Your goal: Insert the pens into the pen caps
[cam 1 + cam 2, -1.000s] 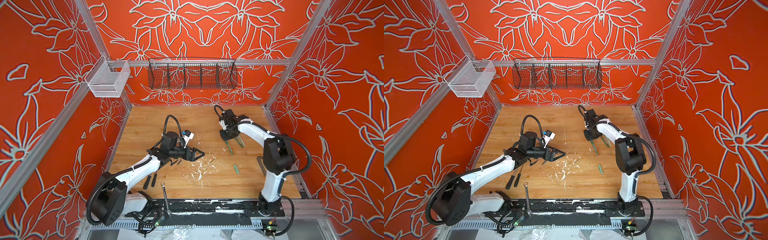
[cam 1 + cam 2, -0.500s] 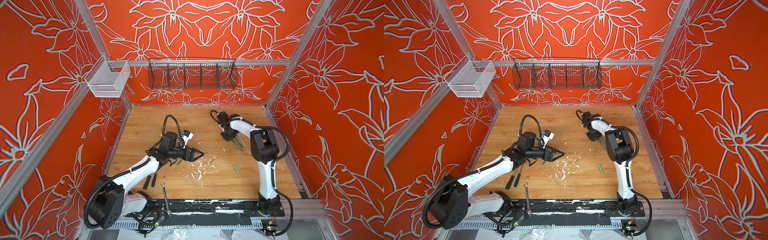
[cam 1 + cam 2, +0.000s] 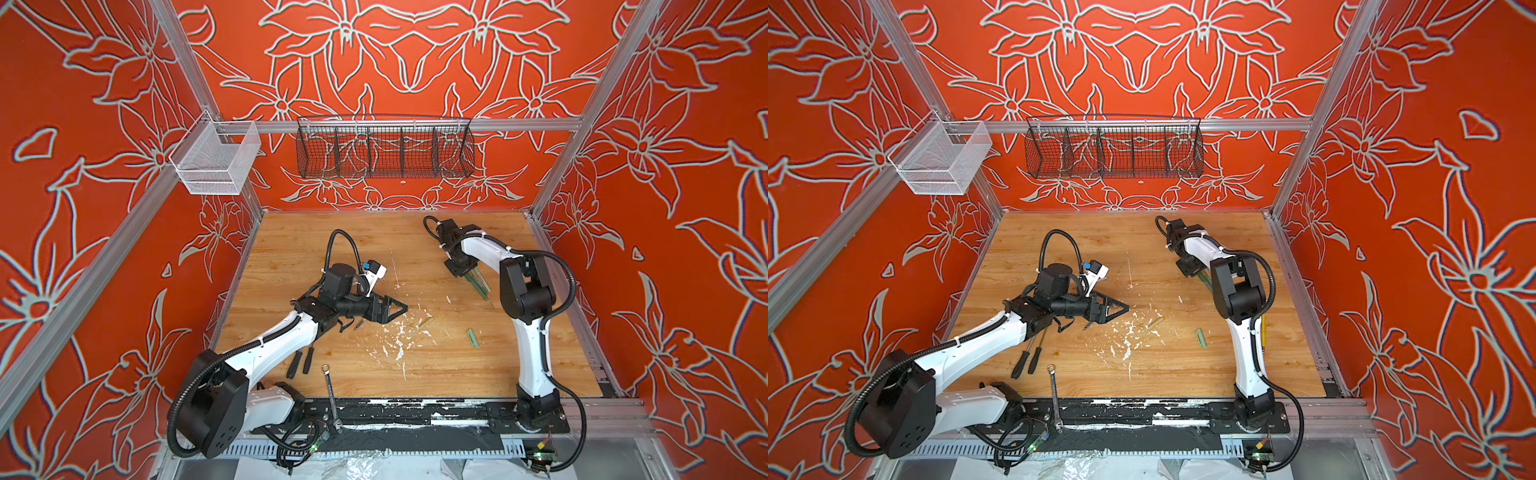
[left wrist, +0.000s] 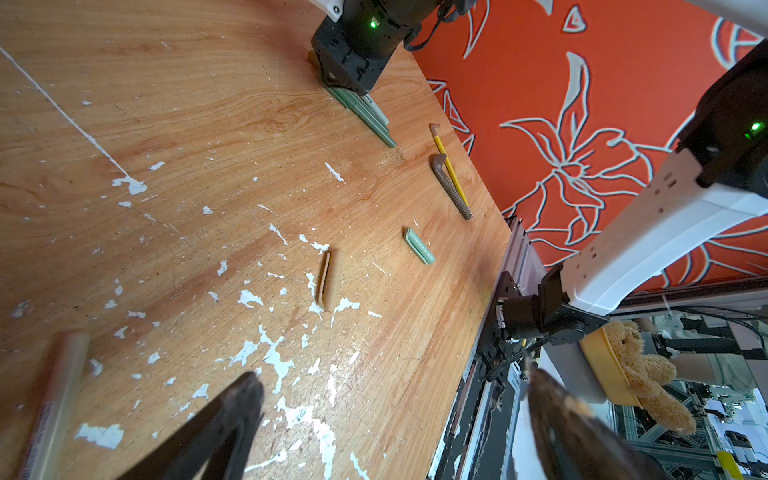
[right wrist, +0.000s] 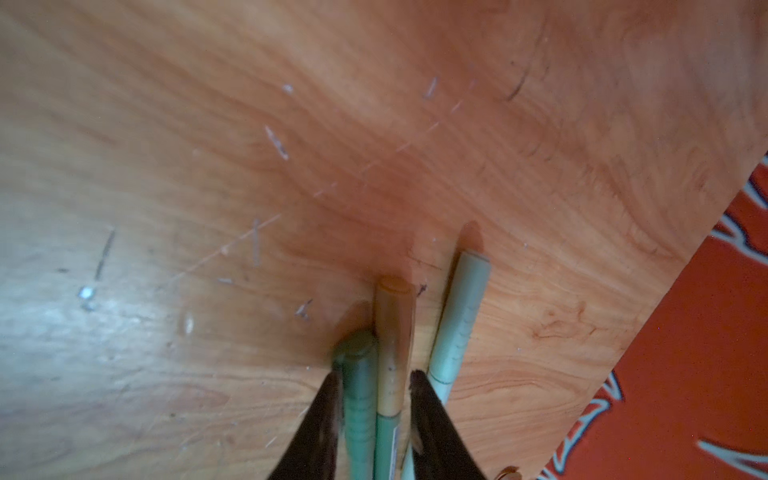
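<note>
We see the right gripper [image 5: 374, 380] low over the far right part of the wooden table [image 3: 311, 249], its tip down among a bunch of pens [image 3: 478, 283] that lie side by side on the wood. In the right wrist view its two dark fingers [image 5: 432, 419] stand a little apart, with a green pen [image 5: 359, 399] and a pen with a tan end [image 5: 390, 332] between them. A pale green pen [image 5: 457, 324] lies just outside one finger. We cannot tell whether the fingers press on the two pens or only stand beside them

The left gripper [image 3: 390, 309] hangs over the middle of the table, pointing towards the right arm. Its fingers [image 4: 232, 415] are spread wide and hold nothing. In the left wrist view a pale pen [image 4: 62, 386], blurred, lies on the wood near one finger

Two caps lie loose between the arms, well apart from the bunch. We find a tan cap [image 3: 424, 322] beside the white paint flecks [image 3: 397, 336] and a green cap [image 3: 473, 338] nearer the right arm, each alone on the wood. Two black-handled screwdrivers [image 3: 301, 361] and a wrench [image 3: 331, 392] lie near the front edge, on the left arm's side
</note>
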Controlling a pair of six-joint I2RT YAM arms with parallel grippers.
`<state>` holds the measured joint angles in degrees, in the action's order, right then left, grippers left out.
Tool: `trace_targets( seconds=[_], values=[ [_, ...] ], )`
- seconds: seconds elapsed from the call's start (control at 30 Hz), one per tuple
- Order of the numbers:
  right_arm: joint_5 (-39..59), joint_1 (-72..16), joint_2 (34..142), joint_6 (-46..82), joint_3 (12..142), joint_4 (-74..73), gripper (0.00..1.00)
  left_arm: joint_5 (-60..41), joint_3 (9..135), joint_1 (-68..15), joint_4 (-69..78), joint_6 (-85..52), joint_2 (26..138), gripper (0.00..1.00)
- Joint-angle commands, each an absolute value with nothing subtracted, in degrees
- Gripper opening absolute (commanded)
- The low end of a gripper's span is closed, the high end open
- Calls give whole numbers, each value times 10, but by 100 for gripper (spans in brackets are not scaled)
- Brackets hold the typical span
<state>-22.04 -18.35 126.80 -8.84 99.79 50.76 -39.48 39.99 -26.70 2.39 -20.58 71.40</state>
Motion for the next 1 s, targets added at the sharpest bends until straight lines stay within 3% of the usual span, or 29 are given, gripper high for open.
trace_targets(
  seconds=[0.0, 0.2, 0.4, 0.5, 0.6, 0.8, 0.97],
  values=[
    [-209, -181, 1262, -82, 1011, 528, 40, -393, 410, -267, 23, -197, 704, 97],
    [-123, -183, 1196, -46, 975, 522, 60, -360, 410, -267, 3, -202, 695, 97],
    [-12, -191, 1102, -3, 887, 482, 67, -239, 424, -265, -79, -208, 681, 97],
    [77, -207, 1053, -9, 829, 437, 77, -177, 423, -261, -109, -220, 666, 97],
    [202, -234, 1015, -31, 762, 358, 80, -98, 414, -250, -133, -253, 635, 97],
    [298, -309, 1059, -21, 761, 296, 81, 25, 410, -214, -221, -297, 576, 97],
    [332, -362, 1154, 11, 833, 274, 81, 50, 392, -187, -255, -311, 508, 97]
  ],
)
